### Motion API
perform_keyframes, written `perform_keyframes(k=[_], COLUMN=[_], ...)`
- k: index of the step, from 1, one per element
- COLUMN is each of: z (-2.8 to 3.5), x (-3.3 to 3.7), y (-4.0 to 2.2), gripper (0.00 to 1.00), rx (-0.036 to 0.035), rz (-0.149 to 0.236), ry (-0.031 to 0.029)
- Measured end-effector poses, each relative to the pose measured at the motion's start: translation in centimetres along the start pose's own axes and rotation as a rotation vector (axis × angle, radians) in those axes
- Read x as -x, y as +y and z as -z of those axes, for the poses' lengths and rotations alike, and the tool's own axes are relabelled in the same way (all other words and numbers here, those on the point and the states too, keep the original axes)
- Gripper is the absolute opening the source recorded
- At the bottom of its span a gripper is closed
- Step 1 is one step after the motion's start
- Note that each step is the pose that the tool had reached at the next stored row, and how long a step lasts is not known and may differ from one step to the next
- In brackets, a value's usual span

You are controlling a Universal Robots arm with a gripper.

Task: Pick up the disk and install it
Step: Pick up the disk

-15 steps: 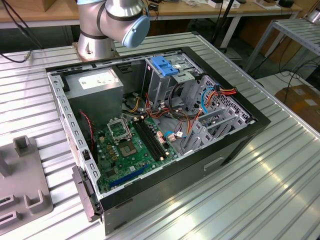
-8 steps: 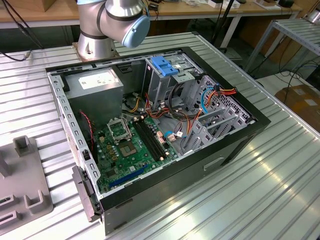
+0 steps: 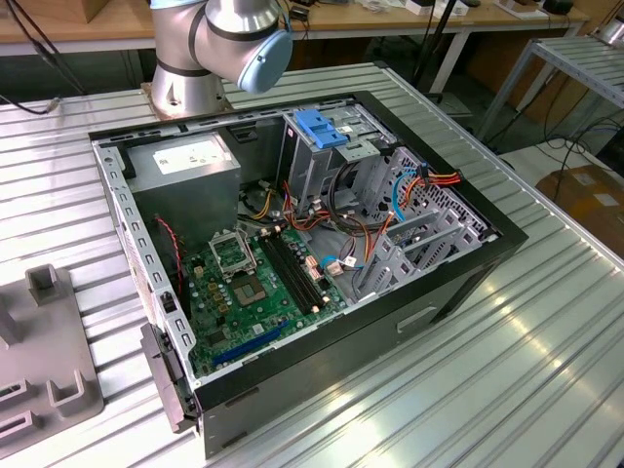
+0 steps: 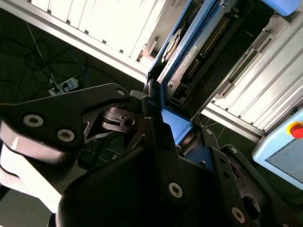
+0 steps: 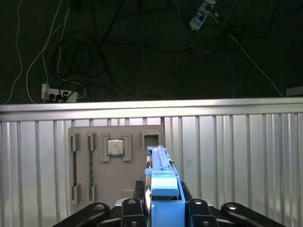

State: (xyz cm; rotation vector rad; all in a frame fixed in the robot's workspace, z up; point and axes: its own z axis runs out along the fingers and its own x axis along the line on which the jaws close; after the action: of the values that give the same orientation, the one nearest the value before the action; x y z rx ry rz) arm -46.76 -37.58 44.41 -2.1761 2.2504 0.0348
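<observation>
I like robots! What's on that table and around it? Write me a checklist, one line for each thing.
Surface: ribbed metal table carrying an open computer case.
Job's things: the disk, blue-railed, held off the table.
Clutter: grey fixture tray holding a chip.
Grippers: gripper shut on the disk.
Cables: coloured wires inside the case; loose cables on the floor.
Surroundings: wooden workbench, cardboard box.

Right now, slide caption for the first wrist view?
Tool grips the disk edge-on, with the grey tray behind it.
</observation>
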Motion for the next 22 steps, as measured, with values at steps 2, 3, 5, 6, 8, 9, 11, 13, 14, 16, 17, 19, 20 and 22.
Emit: perform_keyframes(k=[2,3,5,6,8,9,11,13,14,16,17,19,20,22], z=[0.35,0.6,0.97,1.06,1.7,1.99,2.45,3.62,3.85,4.35,4.6,5.4,5.88,6.18], x=[0.01,0.01,0.02,0.03,0.04,0.05,0.06,0.09,0.09,0.11,0.11,0.13,0.14,0.15], y=[0.0,0.0,0.0,0.01,-0.04,-0.04,-0.05,-0.05,-0.05,-0.05,-0.05,-0.05,-0.04,-0.04], gripper=[0.37,0.37,0.37,0.37,0.37,0.37,0.37,0.37,0.37,0.37,0.37,0.37,0.37,0.37], rx=[0.0,0.0001,0.0005,0.0022,0.0024,0.0022,0.0022,0.0023,0.0023,0.0024,0.0025,0.0024,0.0024,0.0024], rz=[0.0,0.0,0.0,0.0,0.0,0.0,0.0,0.0,0.0,0.0,0.0,0.0,0.0,0.0], ry=[0.0,0.0001,0.0001,0.0001,0.0,-0.0001,-0.0001,0.0,0.0,0.0,0.0001,0.0,0.0,0.0])
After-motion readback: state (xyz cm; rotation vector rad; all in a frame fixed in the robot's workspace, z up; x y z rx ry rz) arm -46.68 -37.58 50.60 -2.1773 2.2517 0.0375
